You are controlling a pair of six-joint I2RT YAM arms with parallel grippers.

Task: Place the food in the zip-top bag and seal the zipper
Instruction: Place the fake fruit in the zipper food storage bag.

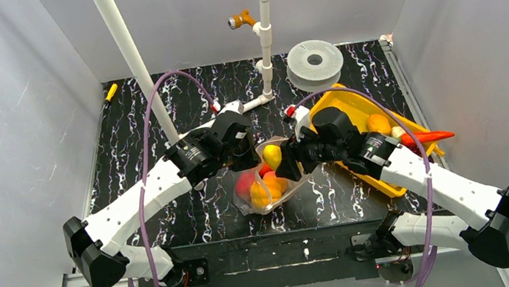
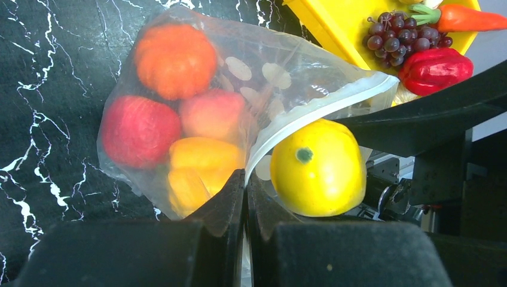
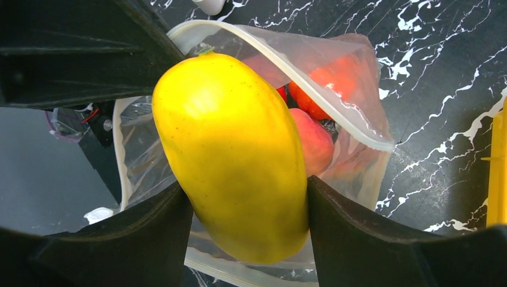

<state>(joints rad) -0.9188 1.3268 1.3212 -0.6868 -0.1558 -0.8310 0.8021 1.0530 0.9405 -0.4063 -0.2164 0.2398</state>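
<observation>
Here the yellow fruit (image 3: 236, 149) blocks much of the zip-top bag (image 3: 353, 84).

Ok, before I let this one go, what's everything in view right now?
zip-top bag: one, clear with white dots, table centre, mouth open
food in bag: four, orange, red, peach, yellow-orange
yellow fruit: one, yellow, at bag mouth
tray: one, yellow, right of bag
grapes: one bunch, purple, in tray
pepper: one, red, in tray
carrot: one, orange, in tray
spool: one, whitish, far edge
pipes: two, white, far side
left claw: black, shut on bag edge
right claw: black, gripping yellow fruit
</observation>
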